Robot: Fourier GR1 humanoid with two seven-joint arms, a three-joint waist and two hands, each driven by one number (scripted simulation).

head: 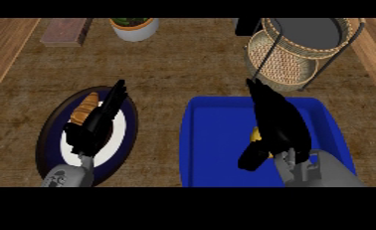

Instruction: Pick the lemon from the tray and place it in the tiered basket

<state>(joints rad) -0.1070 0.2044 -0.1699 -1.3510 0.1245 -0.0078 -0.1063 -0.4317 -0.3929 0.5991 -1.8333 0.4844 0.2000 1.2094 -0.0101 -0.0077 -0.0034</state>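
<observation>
Blue tray (213, 144) holds the lemon (255, 134), mostly hidden beneath the right hand (275, 124), whose fingers extend straight with the thumb curling beside the fruit: the grasp appears not yet closed. Next, closing, lifting and carrying to the tiered basket (294, 59). Left hand (95, 122), fingers straight, rests over a plate (129, 134) bearing bread (85, 107).
</observation>
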